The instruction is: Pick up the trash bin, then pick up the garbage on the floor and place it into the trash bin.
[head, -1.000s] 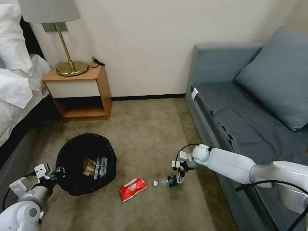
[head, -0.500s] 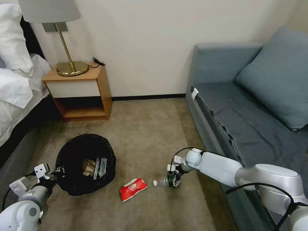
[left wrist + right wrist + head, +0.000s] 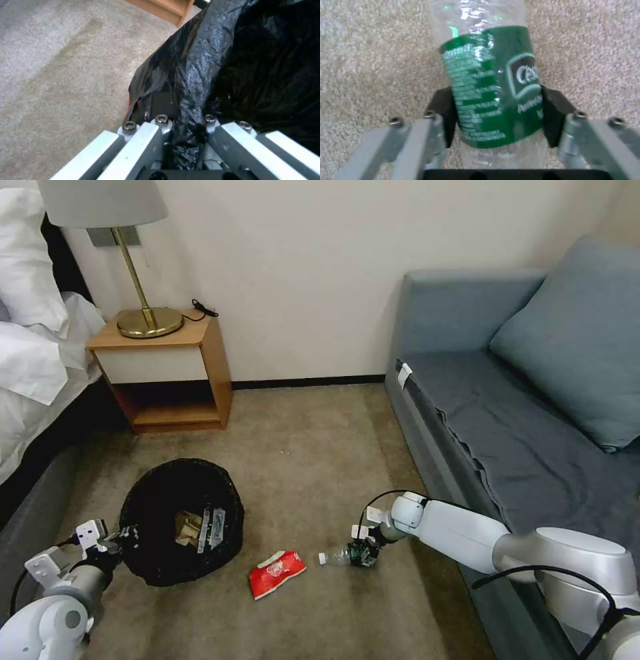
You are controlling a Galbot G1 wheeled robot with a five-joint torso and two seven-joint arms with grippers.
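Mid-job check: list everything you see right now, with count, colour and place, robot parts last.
trash bin: 1, black-lined, on the carpet left of centre, rim pinched by the left gripper
brown paper: 1, crumpled, inside the bin
wrapper: 1, silvery, inside the bin beside the paper
snack packet: 1, red and white, on the carpet between bin and bottle
bottle: 1, clear with green label, lying on the carpet
nightstand: 1, wood, against the wall
lamp: 1, brass with pale shade, on the nightstand
sofa: 1, blue-grey, right side
bed: 1, white linen, left edge
left gripper: shut on the bin's rim
right gripper: low at the carpet, pads on both sides of the bottle's label
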